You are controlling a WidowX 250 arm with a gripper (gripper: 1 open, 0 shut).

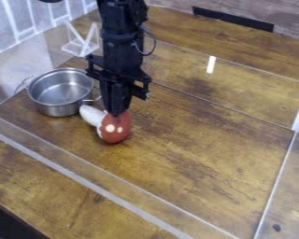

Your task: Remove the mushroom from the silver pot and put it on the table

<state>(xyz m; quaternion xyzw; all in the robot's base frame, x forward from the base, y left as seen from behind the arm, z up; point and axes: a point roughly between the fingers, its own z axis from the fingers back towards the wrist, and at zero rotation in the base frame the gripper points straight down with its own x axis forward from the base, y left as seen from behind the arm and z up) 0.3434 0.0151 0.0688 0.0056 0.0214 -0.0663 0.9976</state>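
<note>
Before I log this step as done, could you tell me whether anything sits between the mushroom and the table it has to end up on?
Nothing visible does. The mushroom already lies on its side on the table, just right of the pot and outside it. The gripper points down directly over the cap, with nothing between them.

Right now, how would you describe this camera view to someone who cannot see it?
A black robot gripper points straight down over a red-capped mushroom lying on its side on the brown wooden table. An empty silver pot sits just left of it.
</note>
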